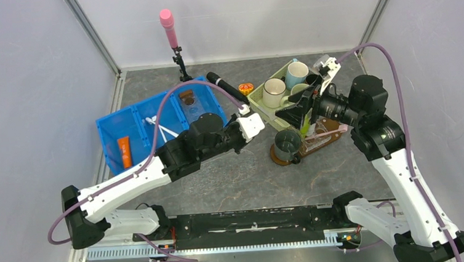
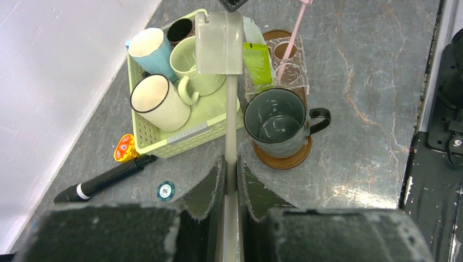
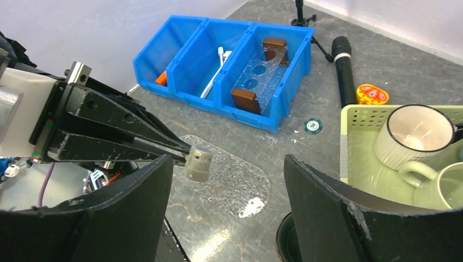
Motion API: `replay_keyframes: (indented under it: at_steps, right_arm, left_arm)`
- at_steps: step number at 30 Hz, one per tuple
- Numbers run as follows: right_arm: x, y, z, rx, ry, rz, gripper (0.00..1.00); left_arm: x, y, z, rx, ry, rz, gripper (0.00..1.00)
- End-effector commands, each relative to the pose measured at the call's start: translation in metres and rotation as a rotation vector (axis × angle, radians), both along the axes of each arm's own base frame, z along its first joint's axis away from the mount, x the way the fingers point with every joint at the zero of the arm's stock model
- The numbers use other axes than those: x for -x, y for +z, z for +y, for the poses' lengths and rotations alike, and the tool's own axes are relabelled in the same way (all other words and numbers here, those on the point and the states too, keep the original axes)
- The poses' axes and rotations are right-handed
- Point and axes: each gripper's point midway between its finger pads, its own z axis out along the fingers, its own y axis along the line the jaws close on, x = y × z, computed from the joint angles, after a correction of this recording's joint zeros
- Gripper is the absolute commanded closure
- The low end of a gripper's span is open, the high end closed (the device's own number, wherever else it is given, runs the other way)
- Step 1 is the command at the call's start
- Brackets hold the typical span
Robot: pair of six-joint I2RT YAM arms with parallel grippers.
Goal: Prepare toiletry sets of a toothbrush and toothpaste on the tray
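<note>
My left gripper [image 2: 231, 164] is shut on the handle of a white toothbrush [image 2: 231, 117], whose capped head [image 3: 197, 162] points toward the right arm. My right gripper [image 3: 226, 164] is open, its fingers wide on either side of that head without touching it. The dark-brown tray [image 2: 284, 161] carries a dark grey mug [image 2: 278, 123], with a green tube [image 2: 257, 63] and a pink toothbrush [image 2: 292, 38] lying behind it. From above, the left gripper [image 1: 258, 122] and right gripper [image 1: 296, 108] meet just left of the tray [image 1: 334, 133].
A pale green basket [image 1: 258, 95] of mugs stands behind the tray. The blue bin [image 1: 109, 124] at left holds an orange tube [image 1: 124, 152], a white toothbrush [image 1: 158, 130] and a clear holder. A black microphone [image 1: 225, 85], an orange toy [image 1: 245, 88] and a poker chip [image 2: 165, 190] lie nearby.
</note>
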Motion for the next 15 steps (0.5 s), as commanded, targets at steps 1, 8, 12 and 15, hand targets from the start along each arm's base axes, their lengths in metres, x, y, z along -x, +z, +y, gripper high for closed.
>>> replay_keyframes:
  at_steps: [1, 8, 12, 15]
  right_arm:
    - [0.009, 0.009, 0.005, 0.002, 0.055, -0.013, 0.22]
    - [0.006, -0.003, 0.009, 0.017, 0.072, 0.021, 0.34]
    - [0.005, -0.005, 0.013, 0.016, 0.089, 0.026, 0.39]
    - [0.006, -0.006, 0.016, 0.009, 0.108, 0.030, 0.43]
  left_arm:
    - [-0.009, 0.031, -0.009, 0.046, 0.012, -0.090, 0.98]
    - [-0.010, 0.033, -0.016, 0.052, 0.002, -0.101, 0.98]
    - [-0.011, 0.031, -0.020, 0.046, -0.004, -0.103, 0.98]
    - [-0.013, 0.030, -0.023, 0.048, -0.005, -0.104, 0.98]
